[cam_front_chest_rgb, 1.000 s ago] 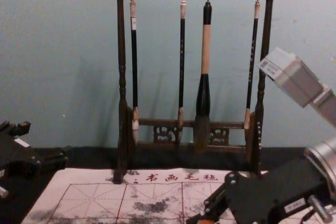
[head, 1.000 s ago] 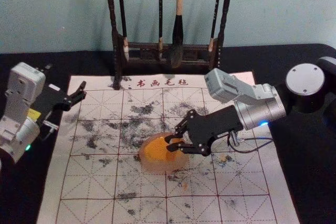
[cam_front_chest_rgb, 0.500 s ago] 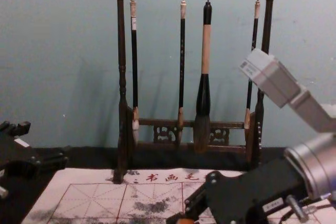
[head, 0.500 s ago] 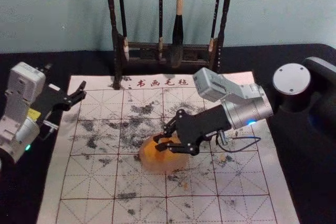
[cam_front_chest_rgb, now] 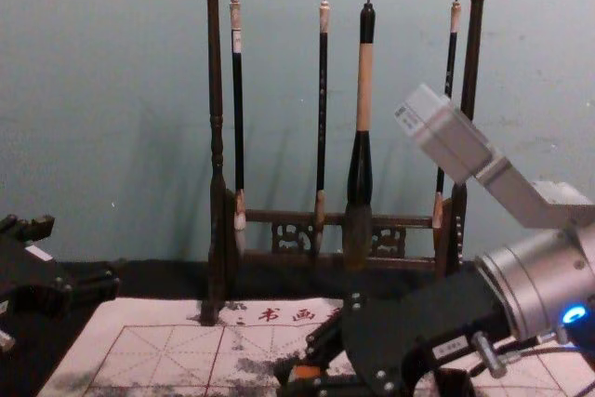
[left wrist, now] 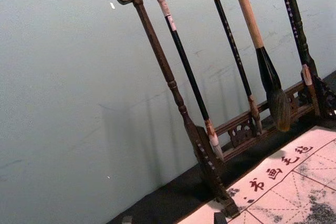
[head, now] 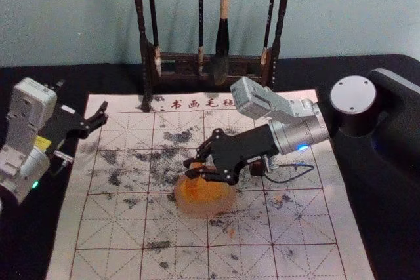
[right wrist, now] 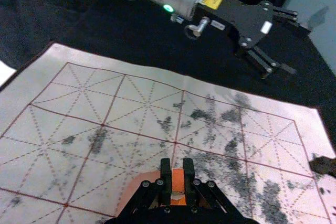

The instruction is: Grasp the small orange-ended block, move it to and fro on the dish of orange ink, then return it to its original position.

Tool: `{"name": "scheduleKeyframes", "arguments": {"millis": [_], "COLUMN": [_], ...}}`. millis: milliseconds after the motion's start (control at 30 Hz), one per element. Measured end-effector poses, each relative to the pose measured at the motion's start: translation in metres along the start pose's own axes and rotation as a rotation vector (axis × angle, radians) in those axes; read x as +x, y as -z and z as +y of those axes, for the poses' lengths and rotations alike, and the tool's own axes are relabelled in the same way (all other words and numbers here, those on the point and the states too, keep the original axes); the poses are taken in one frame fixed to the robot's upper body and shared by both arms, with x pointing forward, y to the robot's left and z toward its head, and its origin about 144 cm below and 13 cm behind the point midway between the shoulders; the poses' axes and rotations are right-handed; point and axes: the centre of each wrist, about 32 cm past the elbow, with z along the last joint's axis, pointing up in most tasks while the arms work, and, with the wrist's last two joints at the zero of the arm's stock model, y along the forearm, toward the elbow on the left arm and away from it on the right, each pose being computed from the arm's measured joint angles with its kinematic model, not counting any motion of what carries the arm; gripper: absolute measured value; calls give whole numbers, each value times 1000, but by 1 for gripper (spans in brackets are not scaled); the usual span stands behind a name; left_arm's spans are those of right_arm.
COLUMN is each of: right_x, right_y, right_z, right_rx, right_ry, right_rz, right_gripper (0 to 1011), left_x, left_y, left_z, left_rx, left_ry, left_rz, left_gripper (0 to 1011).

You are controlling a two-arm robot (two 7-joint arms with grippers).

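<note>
Right hand (head: 189, 168) gripping block (right wrist: 178, 180), over ink dish (head: 205, 206), left hand (head: 83, 97) apart

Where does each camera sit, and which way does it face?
Head: high, facing forward and down at the mat; left pincer, right pincer above the ink dish.
Chest: lower, facing forward at the brush rack; both pincers.
Left wrist: facing the rack; own fingertips.
Right wrist: facing across the mat, over its pincer gripping the orange-ended block; left pincer beyond.
Head and chest share rack, mat and pincers.
</note>
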Motion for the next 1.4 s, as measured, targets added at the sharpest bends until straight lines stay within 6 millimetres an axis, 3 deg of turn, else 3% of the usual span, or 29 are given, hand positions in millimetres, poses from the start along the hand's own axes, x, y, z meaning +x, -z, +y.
{"name": "scheduleKeyframes", "arguments": {"millis": [667, 1400], "right_x": [6, -16], "right_y": [1, 3], "right_z": [-11, -30], "right_rx": [-28, -53], "right_ry": [65, 64], "right_rz": [-9, -15], "right_gripper": [132, 133], "left_x": [0, 0], "left_y": [0, 0], "left_z": [0, 0], "left_rx": [0, 0], "left_ry": [0, 0], "left_rz": [0, 0], "left_gripper": [1001, 1001]}}
